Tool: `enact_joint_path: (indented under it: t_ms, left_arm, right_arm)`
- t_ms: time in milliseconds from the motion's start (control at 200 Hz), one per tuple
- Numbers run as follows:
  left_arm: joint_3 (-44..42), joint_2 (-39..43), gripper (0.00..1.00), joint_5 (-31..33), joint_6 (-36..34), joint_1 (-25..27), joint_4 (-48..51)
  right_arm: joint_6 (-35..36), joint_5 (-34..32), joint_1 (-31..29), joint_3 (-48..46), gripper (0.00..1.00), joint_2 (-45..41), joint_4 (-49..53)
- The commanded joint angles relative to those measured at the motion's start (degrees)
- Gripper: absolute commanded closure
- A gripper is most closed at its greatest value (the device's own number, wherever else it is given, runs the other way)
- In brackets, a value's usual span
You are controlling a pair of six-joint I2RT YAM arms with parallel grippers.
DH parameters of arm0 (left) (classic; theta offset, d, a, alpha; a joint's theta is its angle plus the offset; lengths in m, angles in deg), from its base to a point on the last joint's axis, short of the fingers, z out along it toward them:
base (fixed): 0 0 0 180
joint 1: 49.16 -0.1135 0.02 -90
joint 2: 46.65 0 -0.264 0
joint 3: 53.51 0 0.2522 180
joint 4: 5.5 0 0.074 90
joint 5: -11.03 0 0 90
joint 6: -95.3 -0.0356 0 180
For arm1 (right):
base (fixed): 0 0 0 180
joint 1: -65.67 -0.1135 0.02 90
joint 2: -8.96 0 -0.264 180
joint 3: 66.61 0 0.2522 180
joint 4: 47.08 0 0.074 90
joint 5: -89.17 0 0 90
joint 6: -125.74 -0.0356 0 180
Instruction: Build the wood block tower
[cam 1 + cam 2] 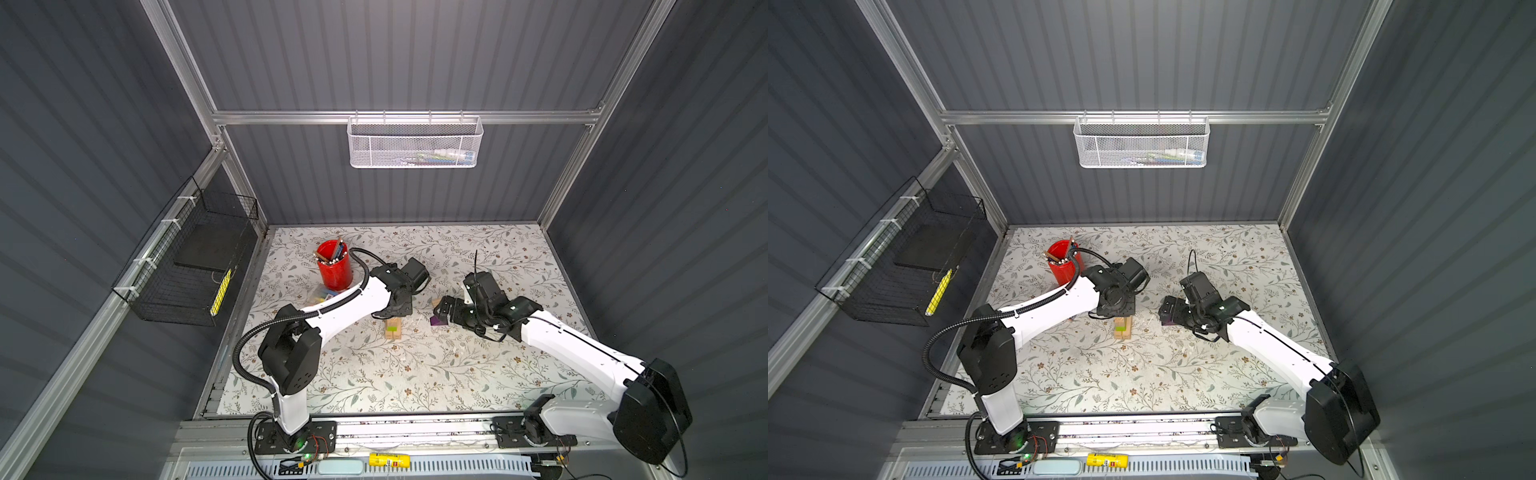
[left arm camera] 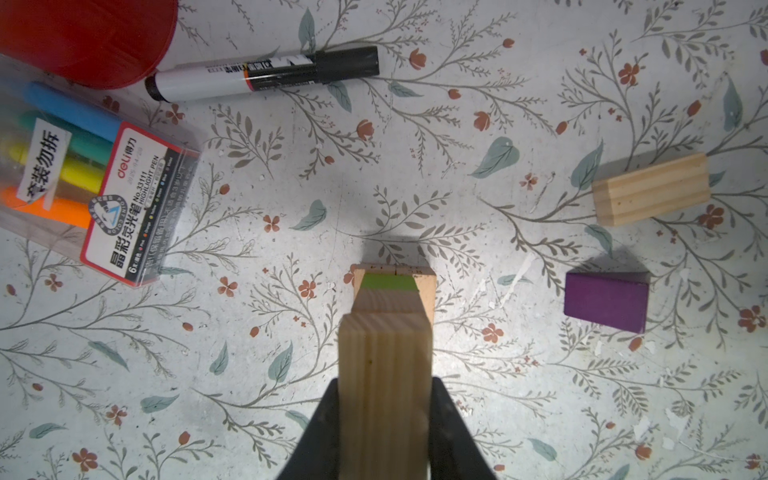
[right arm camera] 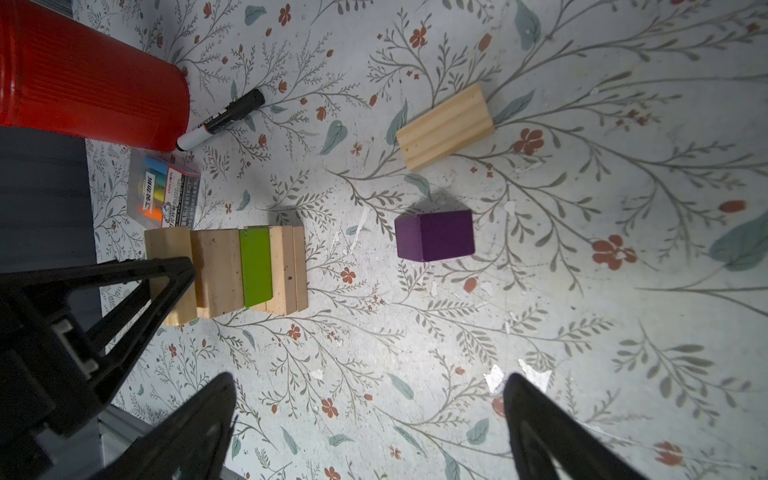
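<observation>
- Currently, tower (image 1: 393,329): stands near the middle of the floral table (image 1: 415,374) in both top views. Pale bricks form the base, then a lime-green layer (image 3: 255,266), then two more pale bricks.
- Top brick (image 2: 384,353): appears seated on the stack, touching the layer beneath it; not yet let go.
- Left gripper (image 2: 384,390): clamped on the sides of the top brick, directly over the tower.
- Right gripper (image 3: 370,399): jaws wide apart and holding nothing; right of the tower in both top views, low over the purple block.
- Purple block (image 3: 434,235): loose on the table, near the tower but apart from it, on its right in a top view.
- Grooved brick (image 3: 444,126): loose, lying flat near the purple block and touching neither it nor the tower.
- Red cup (image 1: 334,270), marker (image 2: 266,75), highlighter packet (image 2: 95,174): grouped up and left of the tower; no part in the build.
- Progress, as judged: most of the stack is up. Remaining steps are to release the top brick, add the grooved brick and cap with purple.
</observation>
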Motion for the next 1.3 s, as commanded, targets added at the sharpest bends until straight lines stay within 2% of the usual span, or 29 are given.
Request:
enact_joint_path:
  t_ms: [0, 175, 500, 785, 1296]
  left_arm:
    - [-1.2, -0.2, 0.83, -0.9, -0.5, -0.3, 0.0]
    - [-0.9, -0.6, 0.79, -0.4, -0.4, -0.2, 0.6]
    - [-0.7, -0.5, 0.65, -1.0, -0.7, -0.3, -0.2]
    - [-0.4, -0.8, 0.62, -0.9, -0.5, -0.3, -0.2]
    - [0.5, -1.4, 0.64, -0.1, -1.7, -0.4, -0.6]
  right_arm:
    - [0.5, 0.2, 0.3, 0.9, 0.01, -0.2, 0.7]
    - [0.5, 0.3, 0.4, 0.9, 0.01, -0.1, 0.6]
    - [0.4, 0.4, 0.6, 0.9, 0.01, -0.5, 0.6]
    - [0.4, 0.7, 0.6, 1.0, 0.01, -0.5, 0.7]
    - [0.5, 0.6, 0.7, 1.1, 0.01, -1.4, 1.2]
